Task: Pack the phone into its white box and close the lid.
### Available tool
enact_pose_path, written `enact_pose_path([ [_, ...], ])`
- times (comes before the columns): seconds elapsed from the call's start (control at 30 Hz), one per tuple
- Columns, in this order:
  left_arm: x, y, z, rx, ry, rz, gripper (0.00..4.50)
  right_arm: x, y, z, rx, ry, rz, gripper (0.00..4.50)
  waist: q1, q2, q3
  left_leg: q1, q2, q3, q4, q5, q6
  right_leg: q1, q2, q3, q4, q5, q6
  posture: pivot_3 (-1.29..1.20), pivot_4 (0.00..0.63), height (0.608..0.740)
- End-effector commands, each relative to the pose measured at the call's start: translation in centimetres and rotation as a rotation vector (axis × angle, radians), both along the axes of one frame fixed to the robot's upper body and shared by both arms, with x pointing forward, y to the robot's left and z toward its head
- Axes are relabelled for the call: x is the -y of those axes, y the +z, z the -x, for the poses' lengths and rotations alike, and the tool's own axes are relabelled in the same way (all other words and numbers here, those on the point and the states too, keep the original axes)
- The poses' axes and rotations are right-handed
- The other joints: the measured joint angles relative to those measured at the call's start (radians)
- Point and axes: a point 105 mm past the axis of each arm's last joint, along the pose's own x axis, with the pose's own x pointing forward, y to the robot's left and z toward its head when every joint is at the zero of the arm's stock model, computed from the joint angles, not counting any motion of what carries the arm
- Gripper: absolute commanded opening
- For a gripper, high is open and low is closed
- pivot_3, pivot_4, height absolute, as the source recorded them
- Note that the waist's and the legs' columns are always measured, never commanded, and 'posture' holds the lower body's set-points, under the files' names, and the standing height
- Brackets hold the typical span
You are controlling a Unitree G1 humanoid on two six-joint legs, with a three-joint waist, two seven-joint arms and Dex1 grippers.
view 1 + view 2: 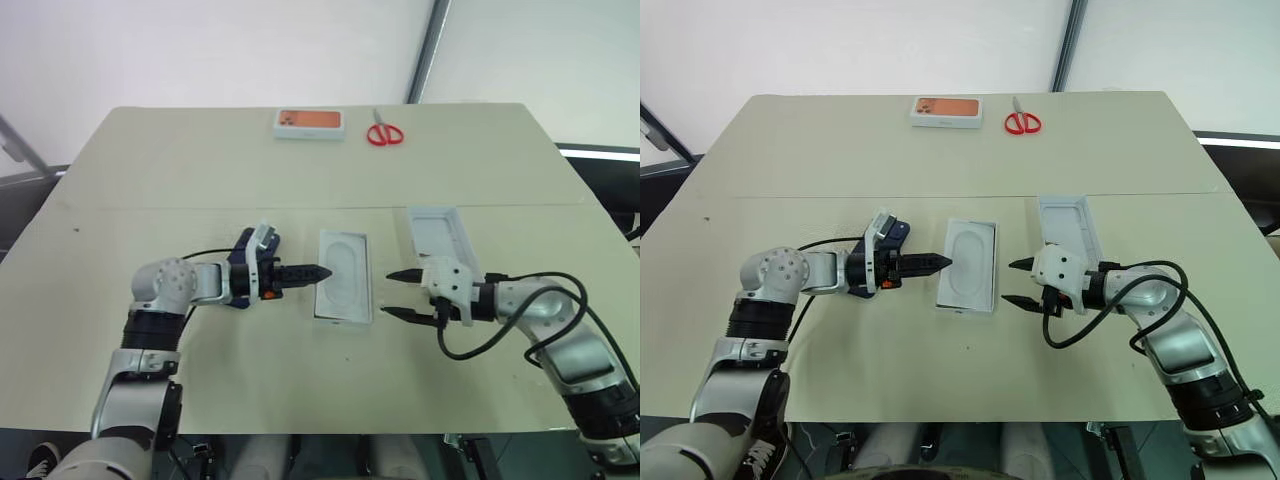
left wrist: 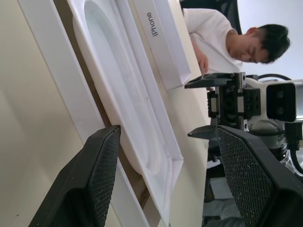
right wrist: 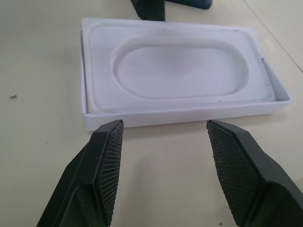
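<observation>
Bright, even, diffuse light w/ no hard glare. Tabletop (image 1: pixel 300 190) evenly lit in head views, soft faint shadows only; far wall at top of frame washes out pale. Wrist views: black fingers (image 3: pixel 106 165) at frame bottom slightly soft, pad texture still readable. White insert (image 3: pixel 180 71) low-contrast, near blown out. Upper right of left wrist view bright, hazy.

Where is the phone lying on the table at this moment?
In the head views, the phone lies on the table on the robot's left, mostly hidden behind the left pincer and its wrist, left of the white box with the insert.
</observation>
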Motion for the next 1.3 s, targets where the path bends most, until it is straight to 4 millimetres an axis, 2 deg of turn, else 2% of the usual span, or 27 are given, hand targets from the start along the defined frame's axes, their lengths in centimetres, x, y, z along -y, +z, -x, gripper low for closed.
enact_pose_path([
  [0.03,-0.5,1.4,0.0,0.085,-0.002,-0.028,3.37,-1.1,2.5,-0.6,0.064,0.007,-0.090,2.93,-0.003,0.000,0.000,0.000,0.000,0.000,0.000,0.000,0.000,0.000,0.000,0.000,0.000,0.000,0.000,0.00,0.150,0.740],
  [0.2,-2.0,2.9,0.1,0.152,0.032,-0.038,3.37,-2.4,4.2,-1.6,0.099,-0.004,-0.178,2.93,-0.005,0.000,0.000,-0.001,0.000,0.000,0.000,0.001,-0.001,-0.001,0.000,0.000,0.001,0.000,0.000,0.00,0.150,0.740],
  [0.3,-3.4,3.8,-0.3,0.270,0.099,-0.041,3.41,-3.7,4.2,-1.9,0.099,0.007,-0.195,2.19,-0.017,0.000,0.000,0.000,0.000,0.000,-0.001,0.001,-0.002,-0.002,0.000,0.001,0.001,0.000,0.000,0.00,0.150,0.740],
  [0.37,-5.2,4.9,-1.0,0.417,0.194,-0.046,3.41,-5.0,3.6,-2.3,0.113,0.014,-0.179,1.26,-0.019,0.000,0.000,0.000,0.000,0.000,-0.002,0.002,-0.003,-0.002,0.000,0.001,0.001,0.000,0.000,0.00,0.150,0.740],
  [0.43,-6.9,5.3,-1.2,0.492,0.255,-0.053,3.41,-6.3,2.3,-2.9,0.103,0.002,-0.142,0.25,-0.026,0.000,0.000,0.000,0.001,0.000,-0.002,0.003,-0.004,-0.003,0.000,0.001,0.001,0.000,0.000,0.00,0.150,0.740],
  [0.47,-7.5,5.2,-1.1,0.533,0.275,-0.077,3.41,-6.8,1.6,-3.2,0.108,-0.005,-0.115,0.05,-0.025,0.000,0.000,0.000,0.001,0.001,-0.003,0.003,-0.005,-0.003,0.000,0.001,0.001,0.000,0.000,0.00,0.150,0.740],
  [0.53,-8.1,5.0,-0.9,0.586,0.291,-0.116,3.41,-7.5,0.8,-3.4,0.122,-0.002,-0.073,0.05,-0.023,0.000,0.000,0.000,0.001,0.001,-0.003,0.003,-0.005,-0.004,0.000,0.001,0.001,0.000,0.000,0.00,0.150,0.740],
  [0.73,-8.9,3.6,0.0,0.592,0.321,-0.163,3.41,-8.8,-1.2,-3.8,0.118,0.020,0.015,0.05,-0.019,0.000,0.000,0.000,-0.001,0.000,-0.001,0.001,-0.002,-0.004,-0.001,0.001,0.001,0.000,0.000,0.00,0.150,0.740],
  [0.9,-8.6,3.4,0.4,0.594,0.344,-0.139,3.41,-8.5,-3.0,-3.4,0.130,0.089,0.147,0.05,-0.022,0.000,0.000,0.000,0.000,0.000,-0.002,0.001,-0.001,-0.004,0.000,0.001,0.002,0.000,0.000,0.00,0.150,0.740],
  [1.13,-7.9,3.0,0.5,0.601,0.336,-0.155,3.41,-8.6,-2.9,-0.9,0.080,0.220,0.119,0.05,-0.021,0.000,0.000,0.000,0.000,0.000,-0.002,0.001,-0.001,-0.003,0.000,0.001,0.002,0.000,0.000,0.00,0.150,0.740],
  [1.3,-7.7,2.9,0.3,0.598,0.330,-0.153,3.41,-7.6,-3.0,-0.2,0.078,0.273,0.133,0.05,-0.020,0.000,0.000,0.000,0.000,0.000,-0.002,0.001,-0.001,-0.002,0.000,0.001,0.002,0.000,0.000,0.00,0.150,0.740],
])
